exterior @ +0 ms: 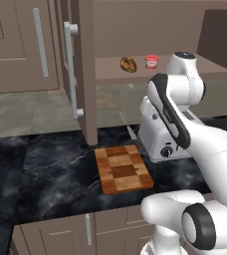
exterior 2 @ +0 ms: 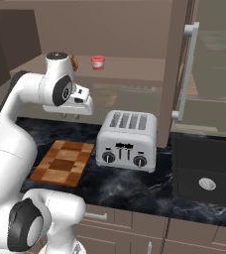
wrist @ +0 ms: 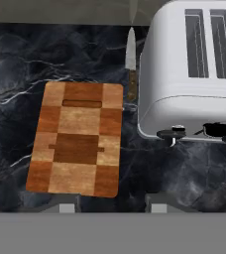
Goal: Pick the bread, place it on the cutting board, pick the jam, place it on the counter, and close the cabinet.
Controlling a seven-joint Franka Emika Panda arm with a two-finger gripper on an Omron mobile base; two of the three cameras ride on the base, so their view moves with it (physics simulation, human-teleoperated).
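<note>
Two small items sit side by side on the open cabinet's shelf [exterior: 185,69]: the bread [exterior: 129,64], a round golden-brown bun with darker streaks, and just to its right the jam [exterior: 152,62], a squat pinkish-red jar with a pale band. Neither has been touched. The cabinet door [exterior: 80,74] stands swung out toward the robot, its long silver handle facing forward.

Below, on the glossy black marble surface [exterior: 46,174], lies the checkered cutting board [exterior: 123,169], bare, with a white toaster [exterior 2: 127,141] just beside it and a knife [wrist: 131,62] lying between them near the board's far end.

Hanging above the board and toaster, the tool [wrist: 107,203] points downward with its tips set well apart, holding nothing.

As a judgement, the bun looks light and soft, so it would likely squash under a hard squeeze; a gentle hold across its widest middle seems best. The jar looks rigid, smooth and possibly slippery, best taken around its straight sides below the lid.
</note>
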